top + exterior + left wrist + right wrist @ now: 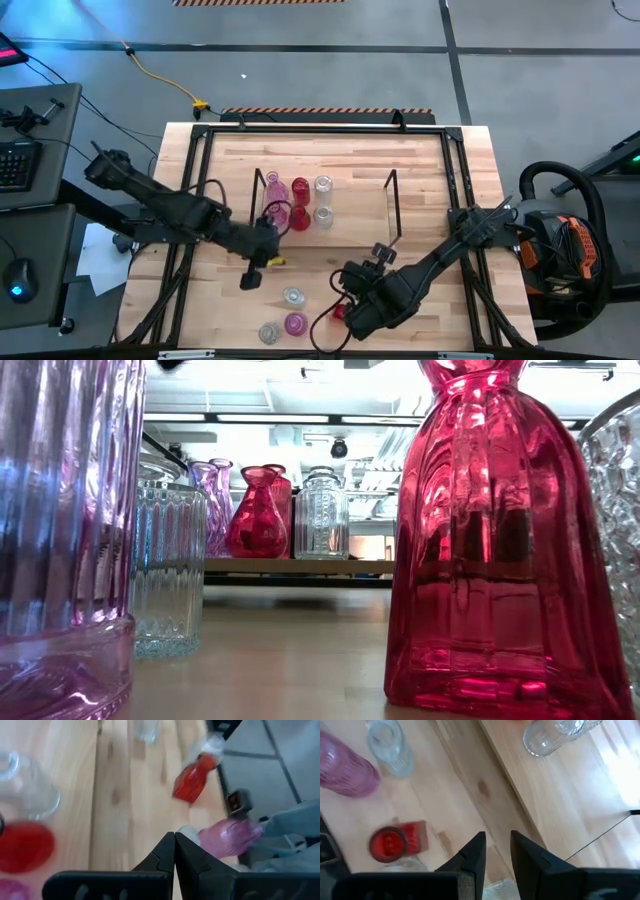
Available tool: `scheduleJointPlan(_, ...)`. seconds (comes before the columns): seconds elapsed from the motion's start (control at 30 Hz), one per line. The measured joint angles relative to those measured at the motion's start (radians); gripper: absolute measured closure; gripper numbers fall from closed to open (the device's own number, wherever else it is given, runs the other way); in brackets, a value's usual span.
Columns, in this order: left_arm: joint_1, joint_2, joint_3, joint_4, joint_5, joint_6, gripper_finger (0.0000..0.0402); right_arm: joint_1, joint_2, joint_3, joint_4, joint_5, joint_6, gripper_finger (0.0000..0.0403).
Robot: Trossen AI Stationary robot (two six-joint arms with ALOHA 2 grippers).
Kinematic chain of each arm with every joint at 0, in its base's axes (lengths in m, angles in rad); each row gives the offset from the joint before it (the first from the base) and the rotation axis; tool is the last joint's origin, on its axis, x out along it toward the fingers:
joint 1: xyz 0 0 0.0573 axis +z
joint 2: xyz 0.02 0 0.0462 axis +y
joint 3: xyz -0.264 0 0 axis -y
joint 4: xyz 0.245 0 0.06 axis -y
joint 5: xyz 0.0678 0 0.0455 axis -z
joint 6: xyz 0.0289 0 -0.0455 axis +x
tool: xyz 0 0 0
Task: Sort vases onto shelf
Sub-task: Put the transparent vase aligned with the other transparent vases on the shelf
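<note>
Left pincer (262,258) was closed, empty, at shelf's (350,232) 7 o'clock; right pincer (372,258) narrowly parted, empty.

In the low view, the tall ribbed pink glass vase (60,540) is cut off by the left and top edges, the big red glass vase (505,550) loses its mouth past the top edge, and a clear textured glass vase (618,530) is mostly beyond the right edge. From above, the small red glass vase (339,311) on the wooden surface (440,300) is largely hidden under the right arm. The left wrist view is blurred, so its vases' shapes are unclear.
</note>
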Motion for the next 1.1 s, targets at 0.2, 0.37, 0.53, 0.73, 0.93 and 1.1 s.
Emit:
scheduleJointPlan(0.2, -0.102, 0.051, 0.111, -0.030, -0.132, -0.032, 0.0401, 0.017, 0.000, -0.023, 0.032, -0.003, -0.052, 0.0334)
scheduleJointPlan(0.37, -0.166, 0.113, 0.136, -0.063, -0.120, 0.037, 0.0401, 0.030, 0.000, -0.024, 0.055, -0.051, 0.022, 0.0334)
scheduleJointPlan(0.53, -0.178, 0.187, 0.135, -0.146, -0.096, 0.137, 0.0396, 0.028, 0.000, -0.024, 0.097, -0.043, 0.110, 0.0334)
scheduleJointPlan(0.73, -0.164, 0.291, 0.136, -0.206, -0.043, 0.316, 0.0358, 0.025, 0.000, -0.024, 0.119, -0.048, 0.132, 0.0334)
scheduleJointPlan(0.93, -0.165, 0.360, 0.135, -0.285, -0.064, 0.543, 0.0302, 0.028, 0.000, -0.024, 0.120, -0.048, 0.158, 0.0334)
scheduleJointPlan(1.1, -0.141, 0.360, 0.135, -0.220, -0.085, 0.568, 0.0267, 0.033, 0.000, -0.024, 0.119, -0.050, 0.173, 0.0334)
